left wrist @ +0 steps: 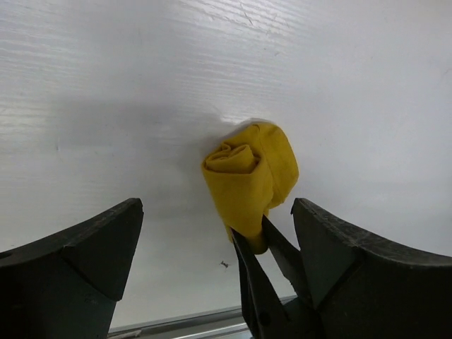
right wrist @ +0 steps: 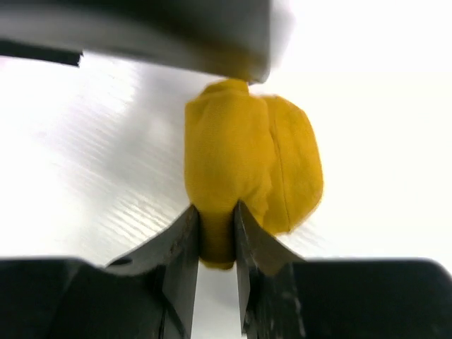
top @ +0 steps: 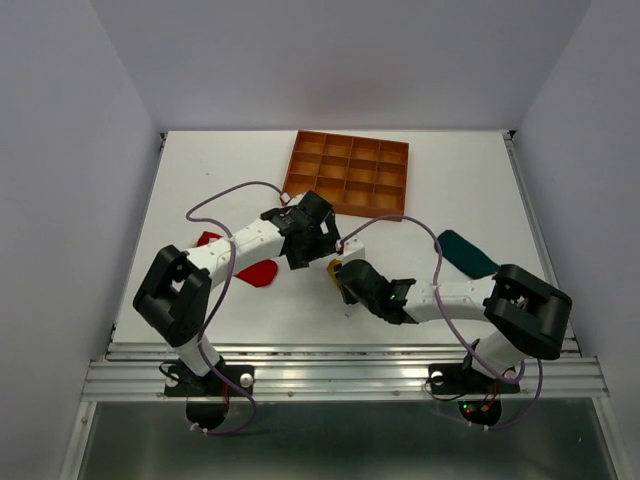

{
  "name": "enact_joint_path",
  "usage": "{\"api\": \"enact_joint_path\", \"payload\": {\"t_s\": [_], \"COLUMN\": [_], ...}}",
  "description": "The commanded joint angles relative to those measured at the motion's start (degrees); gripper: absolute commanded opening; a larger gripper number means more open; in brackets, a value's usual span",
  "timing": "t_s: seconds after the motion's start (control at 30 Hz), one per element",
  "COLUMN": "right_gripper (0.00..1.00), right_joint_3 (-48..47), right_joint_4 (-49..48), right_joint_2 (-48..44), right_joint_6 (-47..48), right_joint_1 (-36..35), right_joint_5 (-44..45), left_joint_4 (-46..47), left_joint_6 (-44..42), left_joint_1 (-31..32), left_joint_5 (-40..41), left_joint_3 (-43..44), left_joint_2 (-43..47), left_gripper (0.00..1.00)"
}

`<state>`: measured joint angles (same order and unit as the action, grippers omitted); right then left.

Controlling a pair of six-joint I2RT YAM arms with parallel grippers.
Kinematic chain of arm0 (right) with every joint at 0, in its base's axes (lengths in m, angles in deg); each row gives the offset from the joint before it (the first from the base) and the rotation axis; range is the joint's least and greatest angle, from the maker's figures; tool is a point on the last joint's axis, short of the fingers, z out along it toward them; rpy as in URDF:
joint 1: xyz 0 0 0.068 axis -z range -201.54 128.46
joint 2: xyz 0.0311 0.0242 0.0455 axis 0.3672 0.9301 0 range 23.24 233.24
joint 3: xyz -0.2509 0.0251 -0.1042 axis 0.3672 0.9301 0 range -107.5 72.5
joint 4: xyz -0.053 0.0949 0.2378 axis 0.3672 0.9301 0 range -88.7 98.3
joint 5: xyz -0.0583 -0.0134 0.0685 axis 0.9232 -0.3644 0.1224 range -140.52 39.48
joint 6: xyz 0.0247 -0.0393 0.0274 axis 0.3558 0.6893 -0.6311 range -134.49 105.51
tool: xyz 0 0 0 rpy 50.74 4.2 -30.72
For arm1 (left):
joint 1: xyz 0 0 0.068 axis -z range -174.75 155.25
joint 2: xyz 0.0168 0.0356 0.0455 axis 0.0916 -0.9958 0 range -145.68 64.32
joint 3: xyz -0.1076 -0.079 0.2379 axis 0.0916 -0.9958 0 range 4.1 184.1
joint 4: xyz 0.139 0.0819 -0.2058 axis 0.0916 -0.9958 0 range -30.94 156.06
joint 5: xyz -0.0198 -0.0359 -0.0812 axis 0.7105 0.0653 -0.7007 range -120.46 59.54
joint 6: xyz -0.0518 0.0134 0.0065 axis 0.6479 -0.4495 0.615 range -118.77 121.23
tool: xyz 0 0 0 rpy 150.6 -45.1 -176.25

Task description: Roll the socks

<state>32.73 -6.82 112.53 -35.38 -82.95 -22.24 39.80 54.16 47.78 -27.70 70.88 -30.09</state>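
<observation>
The yellow sock point(left wrist: 248, 173) is rolled into a small bundle standing on the white table, also seen as the yellow sock point(right wrist: 244, 159) and the yellow sock point(top: 335, 266). My right gripper point(right wrist: 217, 227) is shut on the bundle's lower edge, and its thin fingers point(left wrist: 256, 272) show in the left wrist view. My left gripper point(left wrist: 215, 208) is open wide around the bundle without touching it, just above it, the left gripper point(top: 305, 248). A red sock point(top: 256, 273) lies flat under the left arm. The dark teal sock point(top: 466, 252) lies flat at the right.
An orange-brown gridded tray point(top: 350, 172) sits at the back centre of the table. The table's front rail point(top: 340, 365) runs along the arm bases. Grey walls stand on both sides and behind.
</observation>
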Motion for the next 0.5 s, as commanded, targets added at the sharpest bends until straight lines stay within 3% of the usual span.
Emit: {"api": "enact_joint_path", "payload": {"t_s": [0.0,0.47], "right_gripper": [0.15,0.13], "right_joint_3": [3.9,6.8], "right_joint_4": [-3.7,-9.5], "right_joint_2": [-2.5,-0.4], "right_joint_6": [-6.5,-16.0], "right_joint_1": [5.1,19.3], "right_joint_5": [-15.2,-40.5], "left_joint_4": [-0.5,5.8], "left_joint_6": [-1.1,-3.9], "left_joint_1": [-1.5,-1.6], "left_joint_5": [1.1,-5.3], "left_joint_3": [-2.0,-6.3], "left_joint_2": [4.3,5.1], "left_gripper": [0.99,0.96]}}
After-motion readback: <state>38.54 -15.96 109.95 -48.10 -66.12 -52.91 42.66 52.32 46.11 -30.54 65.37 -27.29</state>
